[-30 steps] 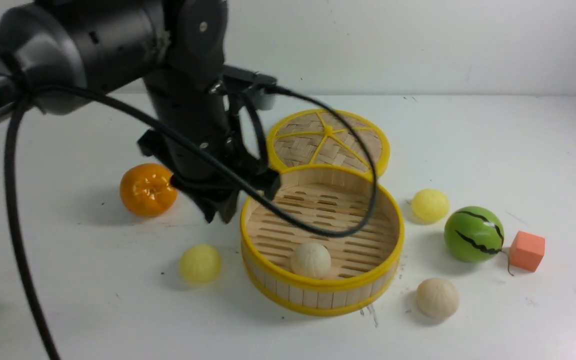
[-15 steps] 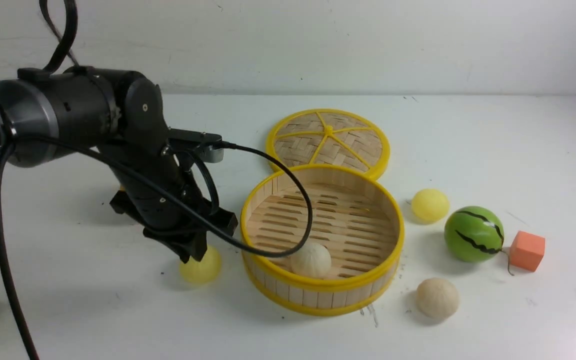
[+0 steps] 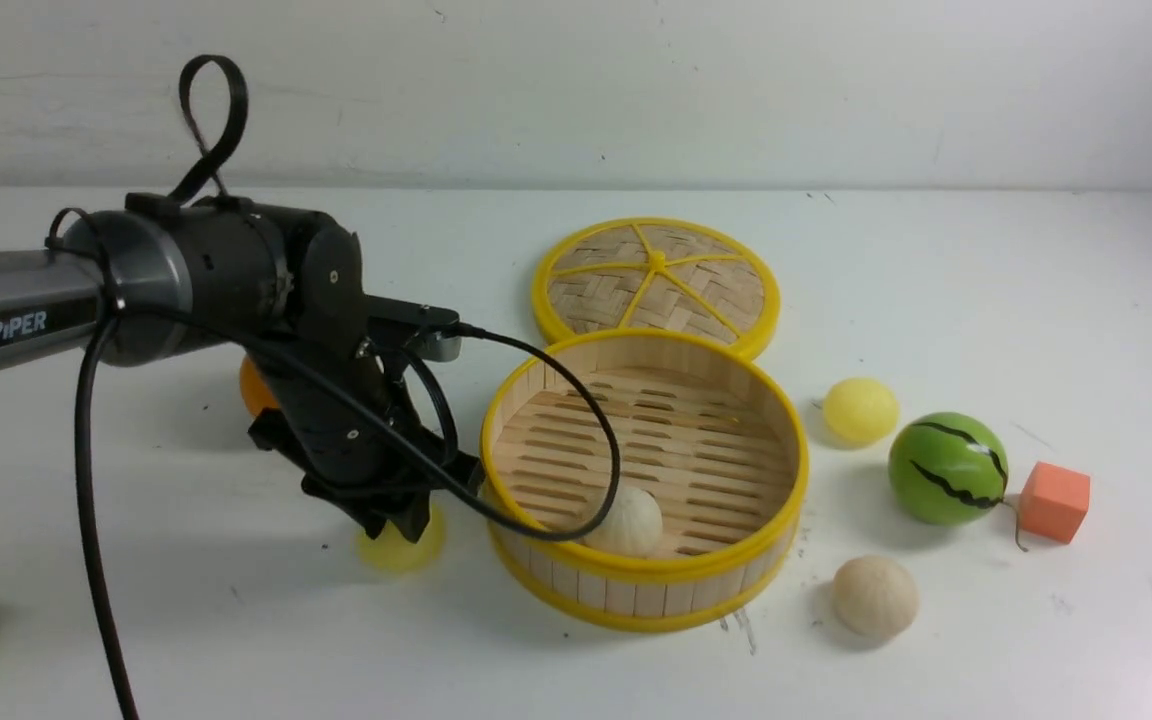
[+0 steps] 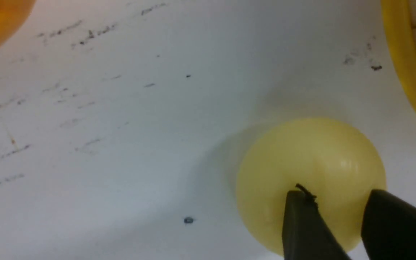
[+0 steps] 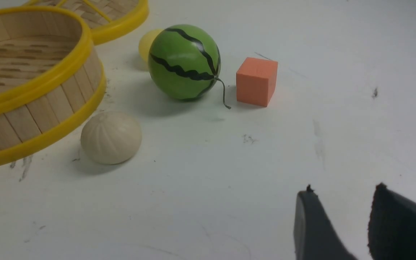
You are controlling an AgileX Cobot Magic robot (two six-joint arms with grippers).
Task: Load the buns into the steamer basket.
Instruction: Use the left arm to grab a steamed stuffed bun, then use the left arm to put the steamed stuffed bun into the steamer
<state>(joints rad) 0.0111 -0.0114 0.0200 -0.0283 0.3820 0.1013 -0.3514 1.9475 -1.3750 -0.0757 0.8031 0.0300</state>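
Left end effector (image 4: 338, 195), jaws slightly apart and empty, hovers over a yellow bun (image 4: 312, 151).

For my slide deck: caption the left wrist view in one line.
Open left fingers poised over a pale yellow bun on the white table, beside the steamer basket.

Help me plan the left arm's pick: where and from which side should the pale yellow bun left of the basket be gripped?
Probably from above, pinching the pale yellow bun across its widest middle: it is a smooth dome, so a higher grip could slip. Keep the jaws off the nearby steamer basket wall.
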